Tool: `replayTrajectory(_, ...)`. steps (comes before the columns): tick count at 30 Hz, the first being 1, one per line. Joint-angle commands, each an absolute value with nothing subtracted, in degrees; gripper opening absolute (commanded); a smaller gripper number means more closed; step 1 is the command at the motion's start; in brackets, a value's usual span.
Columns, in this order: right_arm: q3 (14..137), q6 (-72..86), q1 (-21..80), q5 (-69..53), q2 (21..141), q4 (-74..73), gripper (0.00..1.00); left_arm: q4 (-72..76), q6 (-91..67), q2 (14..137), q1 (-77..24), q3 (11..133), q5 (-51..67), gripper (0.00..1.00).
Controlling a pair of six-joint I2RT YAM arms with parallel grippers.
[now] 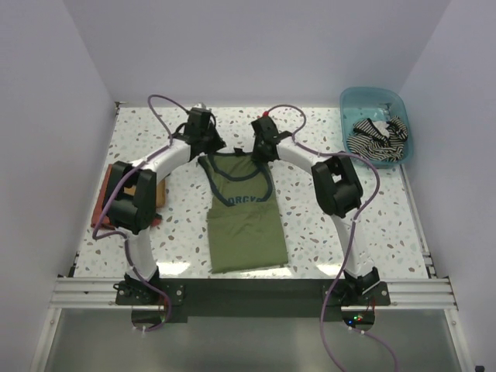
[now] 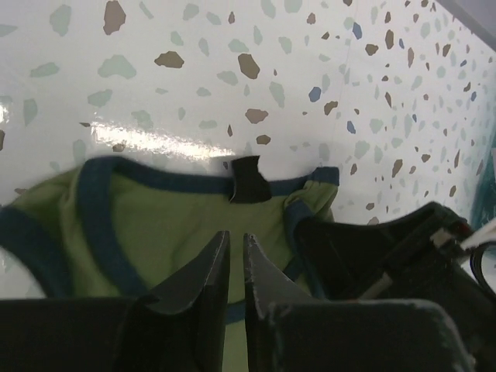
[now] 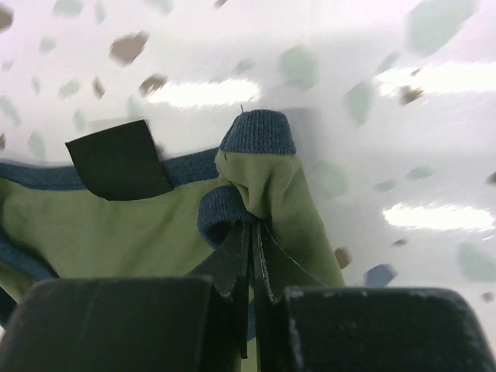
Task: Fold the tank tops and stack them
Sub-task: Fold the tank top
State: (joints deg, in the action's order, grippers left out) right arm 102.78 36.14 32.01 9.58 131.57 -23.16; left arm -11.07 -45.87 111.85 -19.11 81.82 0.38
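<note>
The olive-green tank top (image 1: 244, 221) with navy trim lies flat mid-table, neck away from the arm bases. My left gripper (image 1: 206, 147) is at its left shoulder. In the left wrist view its fingers (image 2: 235, 239) stand almost together, tips above the green cloth (image 2: 163, 209) near the black neck label (image 2: 249, 180). My right gripper (image 1: 264, 151) is shut on the right shoulder strap (image 3: 263, 167), which bunches up between its jaws (image 3: 253, 231). The black-and-white striped tank top (image 1: 378, 136) lies crumpled in the bin.
A teal plastic bin (image 1: 399, 105) stands at the back right corner. A brown-orange flat object (image 1: 108, 194) lies at the left edge, partly under my left arm. White walls close off the left, back and right sides.
</note>
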Motion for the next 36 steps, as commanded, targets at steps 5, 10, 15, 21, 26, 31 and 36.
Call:
replayTrajectory(5, 104.59, 34.37, 27.07, 11.52, 133.34, -25.67, 0.1, -10.64, -45.79, 103.19, -16.97, 76.56, -2.02, 0.24)
replayTrajectory(10, 100.9, 34.63, 27.07, 9.32, 127.54, -22.76, 0.29, -9.93, -45.97, 103.27, -14.07, 73.83, -0.89, 0.3)
replayTrajectory(15, 102.39, 34.45, 27.07, 10.02, 123.93, -25.31, 0.38, -8.53, -45.44, 106.08, -11.96, 74.09, 2.45, 0.31)
replayTrajectory(21, 103.01, 35.15, 27.07, 10.9, 123.05, -27.16, 0.39, -6.77, -44.74, 108.8, -11.78, 74.44, 4.3, 0.35)
replayTrajectory(26, 100.02, 35.33, 27.25, 10.11, 120.59, -24.79, 0.38, -6.42, -44.56, 111.79, -11.08, 75.93, 4.48, 0.36)
replayTrajectory(31, 98.71, 34.37, 29.79, 9.76, 118.3, -23.56, 0.35, -2.29, -43.68, 114.87, -10.72, 78.48, 7.37, 0.38)
replayTrajectory(36, 101.49, 30.08, 35.31, 8.0, 121.36, -20.04, 0.31, -2.11, -44.9, 116.02, -10.2, 79.55, 7.56, 0.32)
